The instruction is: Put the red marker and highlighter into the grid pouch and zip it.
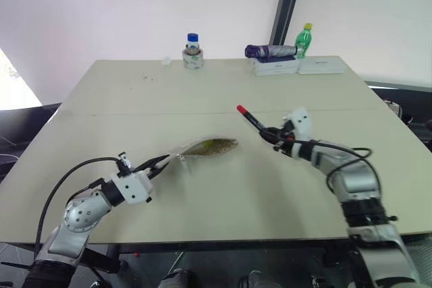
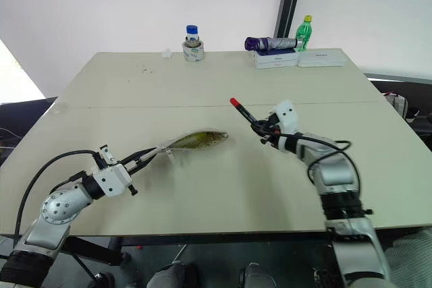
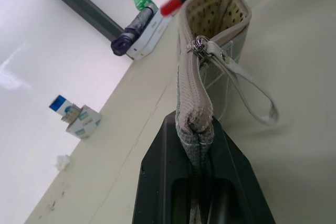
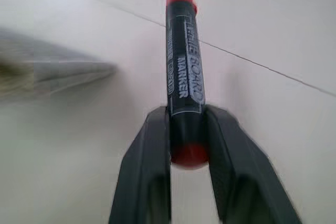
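Above the tabletop (image 1: 223, 187), the left end effector (image 3: 199, 145) pinches the grid pouch (image 1: 206, 146) by one end, its mouth gaping; the right end effector (image 4: 186, 140) clamps the red marker (image 4: 182, 61).

red marker (image 4: 184, 85) – "WHITE BOARD MARKER"

1. The grid pouch (image 1: 206, 147) is a flat grey fabric case with a white grid. It is pinched at one end and lifted over the table (image 1: 202, 92), its open mouth showing a dotted cream lining. Its zip pull cord (image 3: 252, 85) hangs loose.
2. The red marker (image 2: 246, 114) has a black printed barrel and a red cap. It is held tilted just beyond the pouch's open mouth, cap uppermost.
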